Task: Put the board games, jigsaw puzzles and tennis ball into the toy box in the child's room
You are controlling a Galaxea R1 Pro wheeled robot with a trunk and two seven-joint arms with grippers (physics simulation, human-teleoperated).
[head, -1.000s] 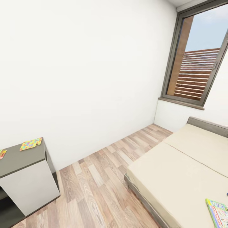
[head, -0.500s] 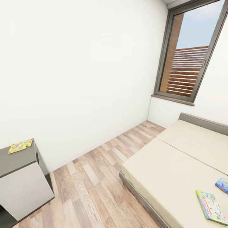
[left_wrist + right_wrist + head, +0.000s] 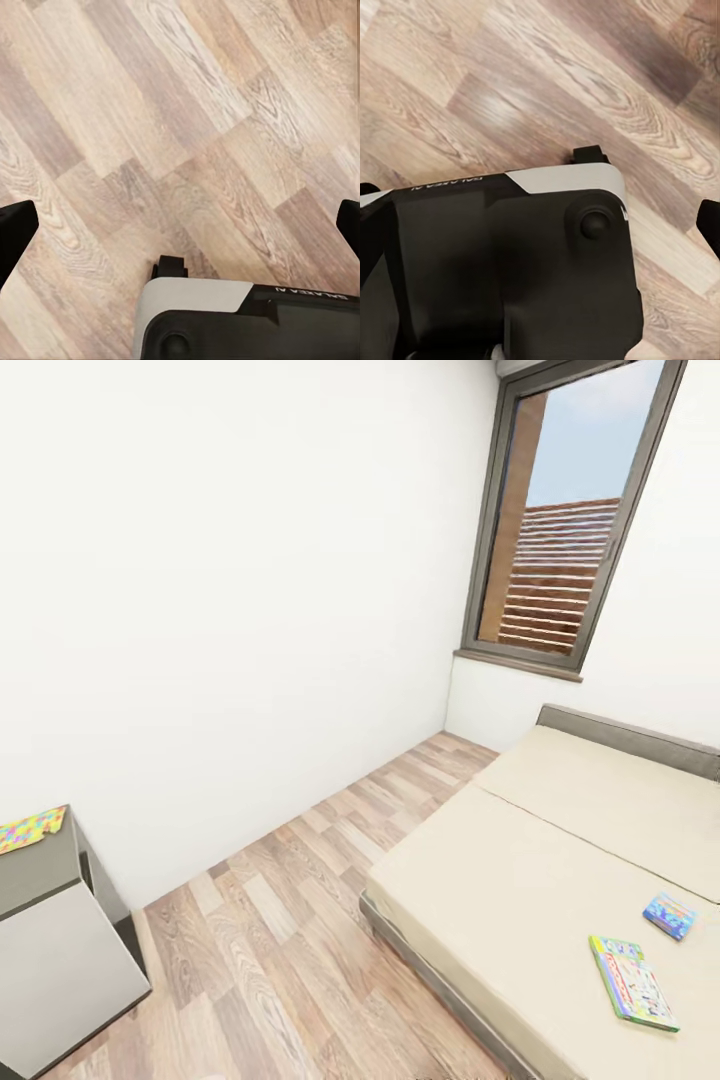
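Board games are seen on the bed [image 3: 520,880], two of them, both lying flat out on the mattress in the right part of the picture: a larger green-bordered board game [image 3: 632,981] and, just beyond it and apart from it, a small blue board game [image 3: 670,916]. One second ago only a corner of the green-bordered box was in view, and half a second ago the blue one was partly cut off; now both are seen whole. This change is owed to the head camera having turned to the right, since the whole picture has shifted leftward: the window [image 3: 560,530] and the grey headboard [image 3: 625,737] are now placed nearer the middle. One jigsaw puzzle [image 3: 30,829] is seen on the dark grey table [image 3: 45,865], at its far edge by the wall, now slightly cut off by the picture's border where earlier it was seen whole. One window is counted.

In the wrist views, the left gripper [image 3: 180,225] and the right gripper [image 3: 540,217] are held over the wood-plank floor [image 3: 270,920], each with its dark fingertips spread wide at opposite borders and nothing between them; the robot's base [image 3: 247,319] is seen beneath.
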